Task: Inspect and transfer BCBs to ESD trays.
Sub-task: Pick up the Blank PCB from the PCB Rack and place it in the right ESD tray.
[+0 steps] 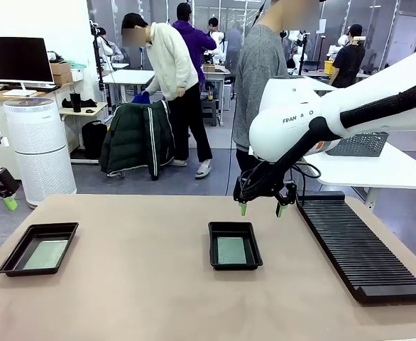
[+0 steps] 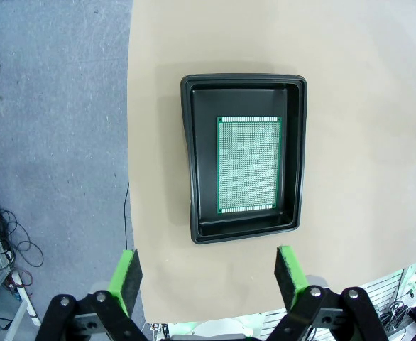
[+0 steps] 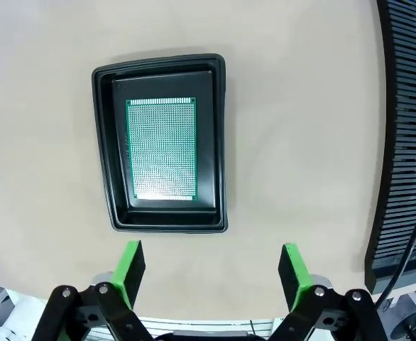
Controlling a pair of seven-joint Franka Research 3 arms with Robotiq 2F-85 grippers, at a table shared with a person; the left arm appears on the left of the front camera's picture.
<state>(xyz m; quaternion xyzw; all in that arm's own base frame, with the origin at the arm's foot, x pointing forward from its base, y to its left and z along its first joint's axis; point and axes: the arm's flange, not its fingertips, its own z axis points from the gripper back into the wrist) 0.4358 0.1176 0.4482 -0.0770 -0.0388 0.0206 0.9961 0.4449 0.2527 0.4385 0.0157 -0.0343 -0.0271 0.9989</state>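
Both pairs of jaws stand wide apart with nothing between them; the right gripper [image 1: 260,208], black with green pads, hangs above the tan tabletop [image 1: 144,284] just beyond the far right corner of the middle tray, on the end of a white arm that comes in from the right; the left gripper [image 1: 8,200] shows at the left edge of the front view, off the table's left side and above the grey floor, with one green pad visible.

Two shallow black rectangular plastic trays with raised sloped rims lie on the table, well apart; the left tray [image 1: 9,261] sits near the table's left edge, and the middle tray [image 1: 212,248] sits near the centre; each holds one thin flat green rectangular circuit board lying flat on its floor, the left board [image 1: 46,254] and the middle board [image 1: 231,250]; each board is smaller than its tray, with black floor showing around it.

From the left wrist, open fingers [image 2: 127,275] frame the left tray [image 2: 191,163] and its speckled board [image 2: 248,164]; from the right wrist, open fingers [image 3: 131,266] frame the middle tray [image 3: 103,156] and its board [image 3: 161,148].

A long black ribbed slotted rack [image 1: 357,249] lies along the table's right side, just beside the right gripper; a person in a grey top [image 1: 258,67] stands at the far side behind the right arm.
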